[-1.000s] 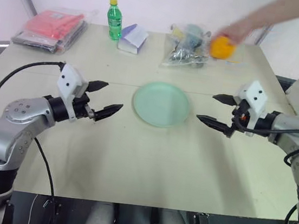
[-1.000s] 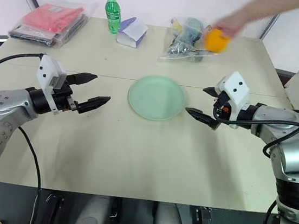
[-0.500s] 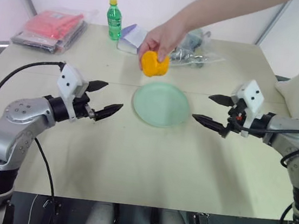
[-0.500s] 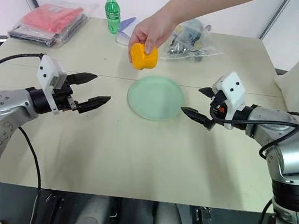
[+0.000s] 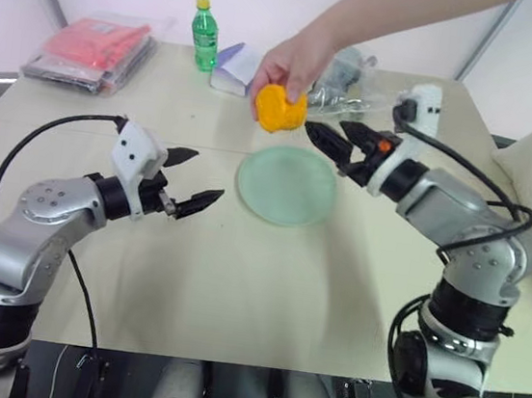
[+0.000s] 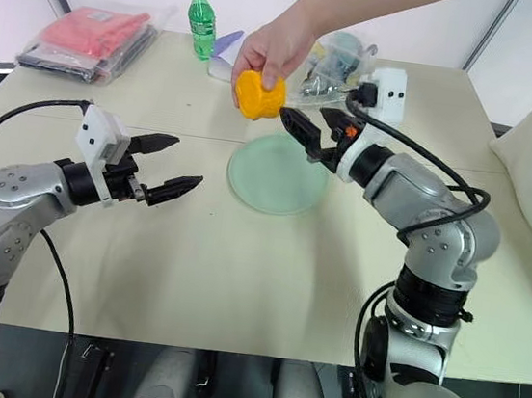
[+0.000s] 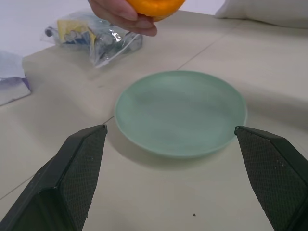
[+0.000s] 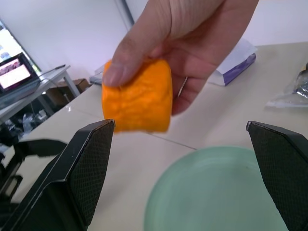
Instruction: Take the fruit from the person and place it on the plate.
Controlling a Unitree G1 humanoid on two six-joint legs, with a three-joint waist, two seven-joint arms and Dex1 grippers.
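Right gripper swings up to meet the offered fruit

Nearest, the left gripper (image 5: 194,179) hovers unmoved beside the plate (image 5: 287,184), fingers spread and empty. The right gripper (image 5: 341,140) has risen and rolled in over the plate's far rim, fingers released wide, just short of the fruit (image 5: 279,109), which the person's hand (image 5: 291,58) has brought down from the far corner: handover looks imminent. Beyond, the beige table (image 5: 236,283) carries a green bottle (image 5: 205,34), a red packet (image 5: 95,50) and a clear bag (image 6: 336,67); white walls behind.

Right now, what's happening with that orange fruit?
Both grippers open: left, right. Fruit in person's hand, above plate. Nothing between.
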